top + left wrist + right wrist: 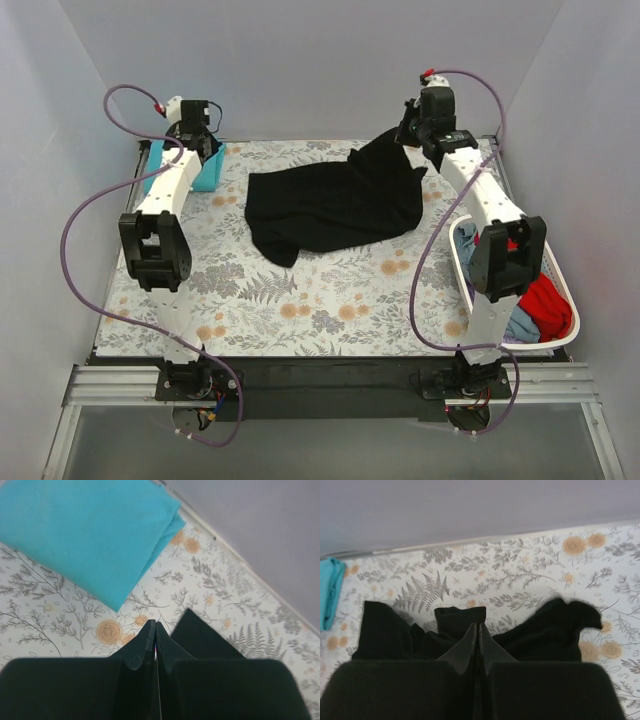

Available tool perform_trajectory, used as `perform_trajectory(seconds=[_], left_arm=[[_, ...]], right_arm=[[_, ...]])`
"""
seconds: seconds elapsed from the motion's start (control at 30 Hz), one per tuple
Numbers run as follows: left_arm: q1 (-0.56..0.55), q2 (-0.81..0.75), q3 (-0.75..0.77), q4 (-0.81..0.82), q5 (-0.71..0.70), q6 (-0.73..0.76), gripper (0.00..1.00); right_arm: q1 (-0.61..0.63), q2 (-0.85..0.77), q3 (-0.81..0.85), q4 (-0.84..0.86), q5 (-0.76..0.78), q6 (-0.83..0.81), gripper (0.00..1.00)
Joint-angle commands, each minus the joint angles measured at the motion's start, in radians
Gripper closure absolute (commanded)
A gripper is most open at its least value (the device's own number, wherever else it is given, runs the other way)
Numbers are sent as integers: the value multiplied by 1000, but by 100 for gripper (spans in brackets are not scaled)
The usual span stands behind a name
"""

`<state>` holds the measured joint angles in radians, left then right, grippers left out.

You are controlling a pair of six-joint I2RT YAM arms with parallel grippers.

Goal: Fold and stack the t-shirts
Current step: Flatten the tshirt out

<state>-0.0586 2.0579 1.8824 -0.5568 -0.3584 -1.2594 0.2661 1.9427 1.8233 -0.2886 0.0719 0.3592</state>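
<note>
Posture outstretched | right end effector [478, 625] pinches black t-shirt [330, 205] | left end effector [154, 622] pressed together near teal t-shirt [90, 530]

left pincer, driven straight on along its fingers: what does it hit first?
Probably the table cover, just beyond the shut left pincer. The teal shirt lies left of that line, though depth is unclear from the wrist view.
</note>
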Motion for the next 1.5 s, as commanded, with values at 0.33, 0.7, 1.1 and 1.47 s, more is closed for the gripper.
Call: perform_trajectory(seconds=[0.33,0.7,1.1,1.47], left_arm=[[16,-280,-288,150,410,-28,84],[-121,-127,-378,278,631,-29,42],[-234,28,-166,198,566,-38,43],[-366,238,87,78,371,57,45]], right_arm=[[34,-378,-234,80,-75,20,99],[74,-599,-280,55,-37,7,99],[91,-853,-590,3,-14,53,99],[96,-987,-904,-176,249,70,99]])
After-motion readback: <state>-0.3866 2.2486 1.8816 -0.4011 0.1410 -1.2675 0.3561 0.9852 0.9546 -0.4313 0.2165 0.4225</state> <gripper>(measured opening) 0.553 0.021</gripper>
